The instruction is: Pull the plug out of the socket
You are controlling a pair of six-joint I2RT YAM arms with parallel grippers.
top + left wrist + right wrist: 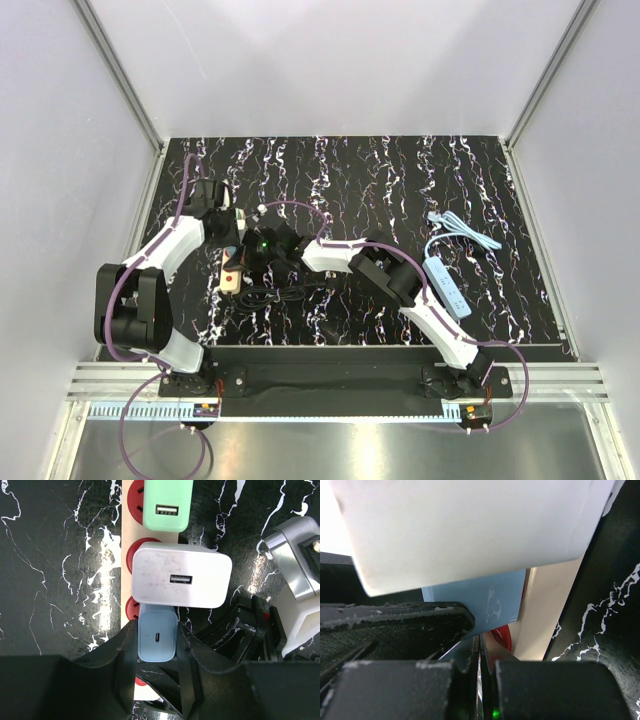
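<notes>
1. The small, pale bluish-white, cube-shaped plug adapter (156,636) is sitting on the narrow beige-tan power strip (131,527) with red round sockets. A bigger white block charger (180,580) is plugged into the same strip right beside it.
2. No prongs are showing, so I'm judging the pull as not yet done. The grip is made, and drawing the plug adapter off the power strip is what's left.
3. The left claw (156,652) is clenching the plug adapter by two opposite sides, spread only to its width.
4. The right claw (480,652) is pinched together on nothing I can see, with its tips down by the power strip's edge on the black marbled table (50,555). I cannot tell whether it's pressing the strip.
</notes>
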